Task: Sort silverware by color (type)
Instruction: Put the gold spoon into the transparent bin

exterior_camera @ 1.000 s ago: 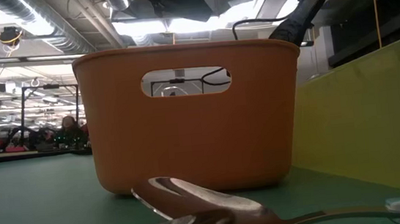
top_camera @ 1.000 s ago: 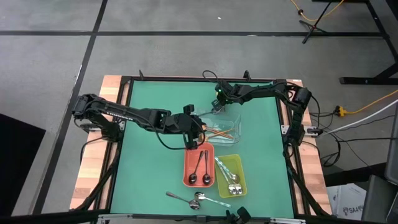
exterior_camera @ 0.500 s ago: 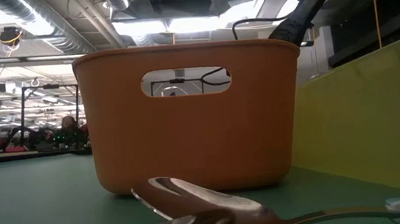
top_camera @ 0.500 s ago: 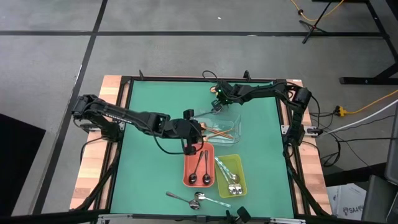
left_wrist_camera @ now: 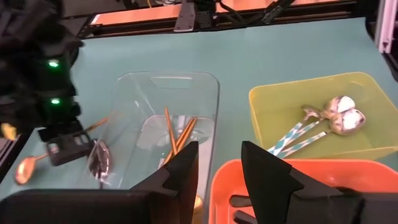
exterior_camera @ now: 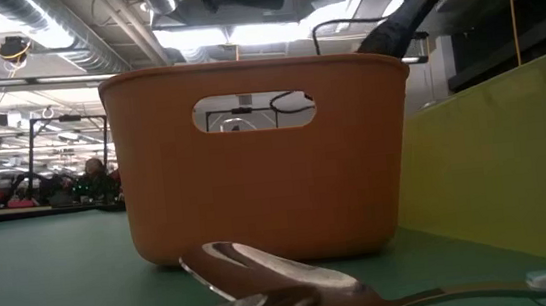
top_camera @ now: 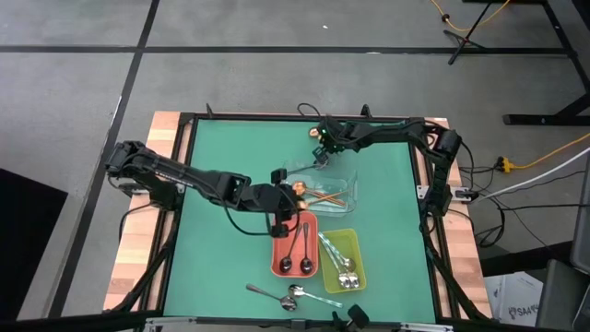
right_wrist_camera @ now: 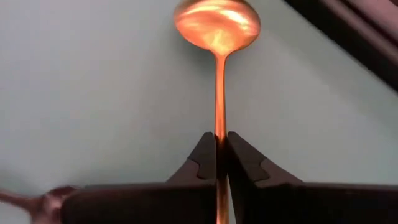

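— Since you're up by the overhead camera, what worries you? 
— From above, the right gripper (top_camera: 318, 148) sits at the far end of the clear tray (top_camera: 348, 175), pinched on a copper spoon (top_camera: 314, 132) whose bowl pokes out past it. If the pinch is only on the thin handle, the spoon could swivel or slide free before it is over the tray. The left gripper (top_camera: 281, 224) hangs with its fingers apart at the far end of the red tray (top_camera: 277, 254), where two dark spoons (top_camera: 295, 251) lie; silver spoons (top_camera: 343, 267) are in the yellow-green tray (top_camera: 355, 242), and a few silver pieces (top_camera: 286, 297) wait on the mat.

— And from table height? 
— Only the red tray's wall (exterior_camera: 264, 164) and the loose silver pieces (exterior_camera: 286, 292) up close. Nothing there tells me about the grip.

— Left wrist camera? 
— Its fingers (left_wrist_camera: 183, 177) stand apart, holding nothing. Copper pieces (left_wrist_camera: 177, 134) already lie in the clear tray (left_wrist_camera: 205, 84), and the other arm is just beside it; the two arms could crowd each other there.

— Right wrist? 
— The fingers (right_wrist_camera: 205, 158) are clamped on the copper handle (right_wrist_camera: 219, 93), low down. So much spoon sticking out means a quick move could twist it.
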Robot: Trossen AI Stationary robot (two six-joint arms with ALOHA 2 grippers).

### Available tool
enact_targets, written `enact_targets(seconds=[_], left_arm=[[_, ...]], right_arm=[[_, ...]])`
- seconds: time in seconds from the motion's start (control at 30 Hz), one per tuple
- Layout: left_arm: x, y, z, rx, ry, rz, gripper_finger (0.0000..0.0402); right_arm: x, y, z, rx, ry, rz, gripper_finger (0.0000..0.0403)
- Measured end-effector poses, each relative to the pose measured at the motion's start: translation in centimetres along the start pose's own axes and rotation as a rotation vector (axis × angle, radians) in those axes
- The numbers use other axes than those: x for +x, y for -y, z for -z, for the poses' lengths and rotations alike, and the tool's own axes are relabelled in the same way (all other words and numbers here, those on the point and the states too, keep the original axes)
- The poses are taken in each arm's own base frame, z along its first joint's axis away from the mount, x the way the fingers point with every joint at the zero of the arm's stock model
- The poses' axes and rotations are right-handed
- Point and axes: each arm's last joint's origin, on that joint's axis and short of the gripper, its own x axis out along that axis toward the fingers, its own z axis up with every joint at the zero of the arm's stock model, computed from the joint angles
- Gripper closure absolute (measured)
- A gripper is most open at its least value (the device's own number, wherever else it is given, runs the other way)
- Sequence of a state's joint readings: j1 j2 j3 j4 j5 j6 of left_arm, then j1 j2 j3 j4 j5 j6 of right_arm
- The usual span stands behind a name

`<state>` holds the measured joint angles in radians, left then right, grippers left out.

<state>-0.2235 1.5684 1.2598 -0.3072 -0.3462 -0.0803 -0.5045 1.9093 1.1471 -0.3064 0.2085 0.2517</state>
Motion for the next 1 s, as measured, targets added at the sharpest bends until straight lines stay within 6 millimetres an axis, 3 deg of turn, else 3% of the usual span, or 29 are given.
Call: enact_targets(seconds=[0.33,0.57,0.77,1.0], left_arm=[[-0.4,1.1,0.1,0.019,0.004,0.029,0.0285],[-0.5,1.4,0.1,0.023,0.005,0.035,0.0285],[-0.5,1.5,0.1,0.017,0.005,0.038,0.0285],[-0.9,2.3,0.7,0.034,-0.04,0.055,0.0285]], right_arm=[[-4.1,-0.5,-4.9,-0.114,-0.006,0.008,0.0401],[-8.4,-2.8,-7.9,-0.225,0.056,-0.03,0.0401],[-12.5,-5.8,-8.6,-0.351,0.058,-0.073,0.0402],[-17.2,-9.0,-7.4,-0.498,-0.015,-0.111,0.0402]])
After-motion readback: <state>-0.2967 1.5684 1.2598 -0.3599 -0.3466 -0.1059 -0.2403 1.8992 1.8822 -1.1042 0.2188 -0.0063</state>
